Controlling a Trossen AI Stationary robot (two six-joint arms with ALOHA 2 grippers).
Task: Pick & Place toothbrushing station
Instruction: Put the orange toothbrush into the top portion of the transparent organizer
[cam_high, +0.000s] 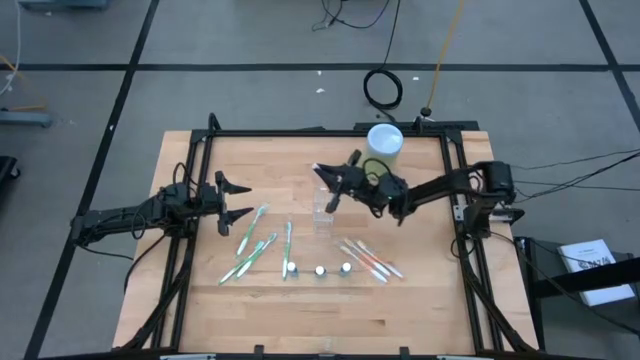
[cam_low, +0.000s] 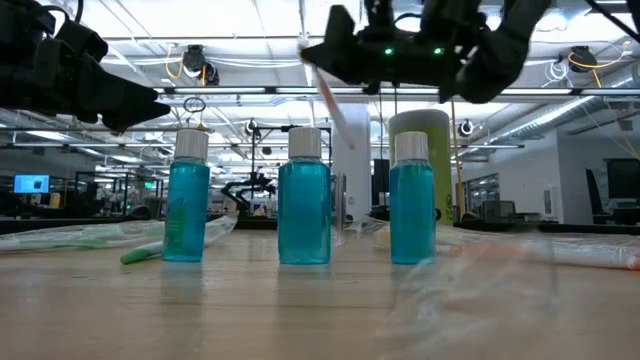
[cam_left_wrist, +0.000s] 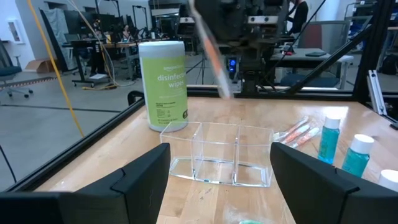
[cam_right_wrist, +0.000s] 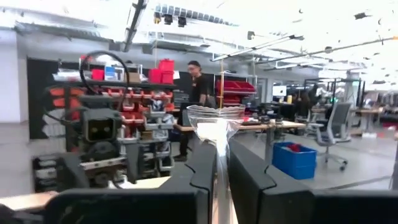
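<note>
My right gripper (cam_high: 335, 185) is shut on an orange-white toothbrush (cam_left_wrist: 212, 57) held in the air over a clear three-compartment holder (cam_left_wrist: 217, 155) that stands on the table. My left gripper (cam_high: 238, 200) is open and empty, left of the holder, with its fingers toward it. Green-white toothbrushes (cam_high: 252, 245) lie flat at the front left, orange-white ones (cam_high: 370, 260) at the front right. Three small bottles of blue liquid with white caps (cam_low: 304, 200) stand upright in a row a little in front of the table's middle. My right gripper pinches the toothbrush in its clear wrapper (cam_right_wrist: 219, 138) between its two fingers, near the brush's upper end. The brush (cam_low: 332, 100) hangs slanting below the fingers. It is lifted clear, above the holder and touching nothing else.
A lime-green wipes canister with a white lid (cam_high: 385, 140) stands at the far edge behind the holder. A black frame (cam_high: 300, 132) runs around the table. One end of a green-white toothbrush lies between my left gripper and the holder.
</note>
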